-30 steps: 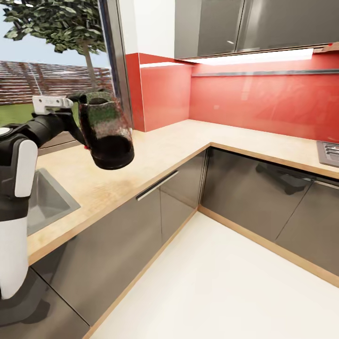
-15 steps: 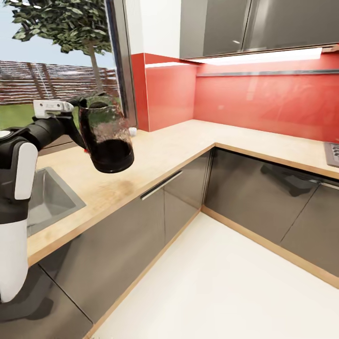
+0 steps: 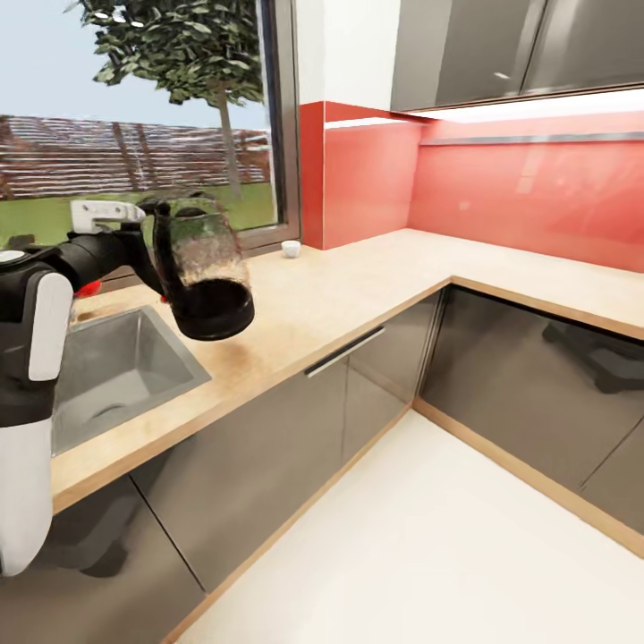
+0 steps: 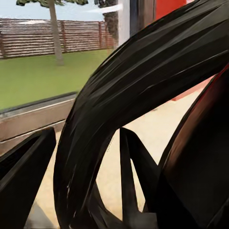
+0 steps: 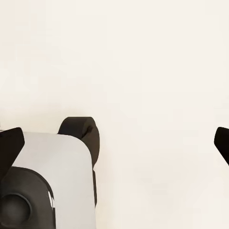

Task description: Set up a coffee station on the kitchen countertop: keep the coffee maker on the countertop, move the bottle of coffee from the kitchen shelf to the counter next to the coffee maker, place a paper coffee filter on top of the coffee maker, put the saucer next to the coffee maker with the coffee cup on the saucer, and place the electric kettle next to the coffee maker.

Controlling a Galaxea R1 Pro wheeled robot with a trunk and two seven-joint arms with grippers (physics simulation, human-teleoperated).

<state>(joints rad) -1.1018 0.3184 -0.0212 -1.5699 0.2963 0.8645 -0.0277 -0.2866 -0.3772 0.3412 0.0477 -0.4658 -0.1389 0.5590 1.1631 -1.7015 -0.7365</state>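
- left hand (image 3: 148, 234) grips the kettle (image 3: 201, 268) by its handle, aloft over the tabletop (image 3: 340, 295) beside the sink (image 3: 116, 367).
- right hand (image 5: 114, 138): fingers spread, empty.
- step, judged: carrying; next needs the coffee maker found.

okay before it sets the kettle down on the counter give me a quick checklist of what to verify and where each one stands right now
1. Grip: left gripper closed on the electric kettle by its handle: ok.
2. Kettle attitude: hangs roughly upright in the air, base down: ok.
3. Height: kettle is off the countertop, beside the sink: ok.
4. Bare landing space on the countertop past the sink: ok.
5. Coffee maker location for placing beside it: cannot tell.
6. Small white cup by the window stands well apart from the kettle: ok.
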